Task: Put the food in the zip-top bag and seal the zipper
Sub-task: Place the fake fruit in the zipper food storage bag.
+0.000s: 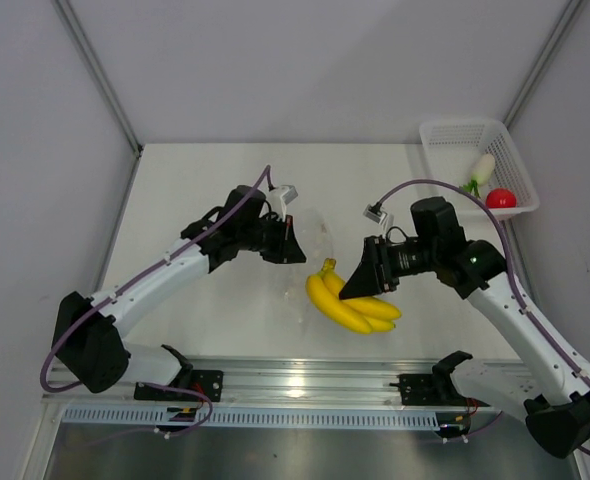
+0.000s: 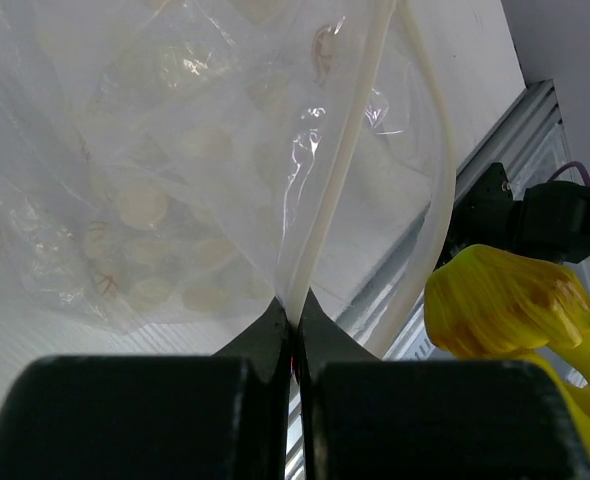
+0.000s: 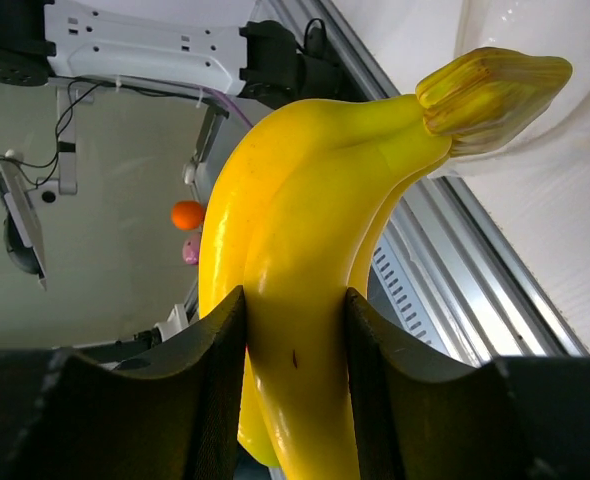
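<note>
My left gripper (image 1: 293, 243) (image 2: 297, 318) is shut on the whitish zipper (image 2: 337, 190) strip at the mouth of the clear zip-top bag (image 1: 315, 250) (image 2: 155, 190), holding that edge up. The bag's mouth hangs open toward the yellow banana bunch (image 1: 350, 303) (image 2: 505, 300) (image 3: 305, 290). My right gripper (image 1: 360, 285) (image 3: 295, 330) is shut on the bunch, both fingers against its sides, the stem end pointing at the bag. A round red fruit (image 1: 501, 199) and a white radish with green leaves (image 1: 481, 170) lie in the white mesh basket (image 1: 445, 135) at the far right.
An aluminium rail (image 1: 315, 380) with the arm mounts runs along the near table edge. Grey walls close the table in at the back and sides.
</note>
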Controlling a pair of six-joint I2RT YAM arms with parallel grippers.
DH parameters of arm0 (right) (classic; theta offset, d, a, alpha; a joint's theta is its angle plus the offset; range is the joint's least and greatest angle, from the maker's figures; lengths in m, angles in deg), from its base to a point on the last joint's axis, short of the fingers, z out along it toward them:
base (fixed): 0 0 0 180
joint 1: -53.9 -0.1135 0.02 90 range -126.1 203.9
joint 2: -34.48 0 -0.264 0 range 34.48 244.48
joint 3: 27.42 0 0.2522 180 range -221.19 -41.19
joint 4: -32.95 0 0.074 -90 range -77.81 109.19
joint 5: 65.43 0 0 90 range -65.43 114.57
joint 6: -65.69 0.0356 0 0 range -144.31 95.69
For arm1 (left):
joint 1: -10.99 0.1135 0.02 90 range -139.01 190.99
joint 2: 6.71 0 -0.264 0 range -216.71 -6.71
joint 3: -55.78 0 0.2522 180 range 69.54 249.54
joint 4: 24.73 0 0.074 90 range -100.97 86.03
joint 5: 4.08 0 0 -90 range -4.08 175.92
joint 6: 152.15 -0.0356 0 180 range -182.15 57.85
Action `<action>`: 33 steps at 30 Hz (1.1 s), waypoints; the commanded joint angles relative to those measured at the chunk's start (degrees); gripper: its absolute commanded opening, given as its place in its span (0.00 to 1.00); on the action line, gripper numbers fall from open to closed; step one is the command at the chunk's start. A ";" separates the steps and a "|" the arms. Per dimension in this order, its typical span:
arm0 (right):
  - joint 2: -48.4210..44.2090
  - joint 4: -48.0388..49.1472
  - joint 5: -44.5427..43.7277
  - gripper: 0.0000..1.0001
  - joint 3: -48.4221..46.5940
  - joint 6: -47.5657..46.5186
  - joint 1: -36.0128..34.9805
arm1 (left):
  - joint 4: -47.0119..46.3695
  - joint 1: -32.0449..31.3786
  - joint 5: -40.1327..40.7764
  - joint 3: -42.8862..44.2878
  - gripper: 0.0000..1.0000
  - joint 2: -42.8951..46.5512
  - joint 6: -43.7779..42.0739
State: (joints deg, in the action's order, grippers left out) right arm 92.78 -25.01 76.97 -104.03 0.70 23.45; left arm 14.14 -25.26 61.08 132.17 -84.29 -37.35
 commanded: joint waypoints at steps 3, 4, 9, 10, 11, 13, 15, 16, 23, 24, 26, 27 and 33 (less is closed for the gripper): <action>1.81 5.97 7.62 0.00 -1.31 1.26 -1.18 | -3.40 -0.58 -2.14 -2.16 0.01 3.84 -1.68; 1.90 7.37 8.24 0.00 -1.14 2.31 -1.27 | -3.31 -0.66 -2.14 -2.42 0.01 4.01 -1.68; 4.18 6.95 7.10 0.00 -0.78 1.97 -1.45 | -3.31 -1.45 -2.05 -2.60 0.01 5.33 -1.33; 4.71 6.51 5.88 0.00 -0.70 1.71 -1.45 | -3.31 -1.63 -2.05 -2.69 0.01 5.51 -1.16; 5.06 6.33 5.09 0.00 -0.70 1.36 -1.45 | -3.31 -2.07 -2.14 -2.78 0.00 5.68 -1.07; 6.64 4.23 1.68 0.00 -1.13 0.30 -1.45 | -3.31 -2.42 -1.88 -3.30 0.01 6.39 -0.72; 7.70 0.02 -1.32 0.00 -1.83 -2.68 -1.45 | -3.39 -2.77 -1.35 -3.83 0.01 6.74 -0.37; 8.49 -1.05 -3.86 0.00 -1.92 -3.47 -1.53 | -3.31 -2.86 -1.35 -3.92 0.00 6.92 -0.19; 11.56 -9.31 -17.82 0.00 -5.61 -8.67 -4.33 | -0.23 -4.35 -0.38 -2.61 0.00 6.22 2.71; 12.00 -10.45 -20.12 0.00 -6.66 -8.67 -5.04 | 0.29 -4.53 -0.65 -2.25 0.01 6.04 4.19; 13.23 -11.34 -24.52 0.00 -7.55 -7.35 -7.15 | 2.23 -5.93 0.31 -1.02 0.01 5.34 5.43; 13.67 -12.12 -28.80 0.00 -8.51 -6.74 -7.68 | 2.93 -6.46 0.75 0.37 0.00 5.16 5.96; 16.48 -11.61 -40.96 0.00 -11.15 -4.54 -14.70 | 4.96 -9.89 1.20 3.63 0.01 2.79 7.90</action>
State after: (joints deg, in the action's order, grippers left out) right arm 108.30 -36.14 45.93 -111.97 -4.89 11.95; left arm 17.98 -33.96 62.28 132.20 -80.62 -32.00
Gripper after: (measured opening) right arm 0.421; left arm 0.005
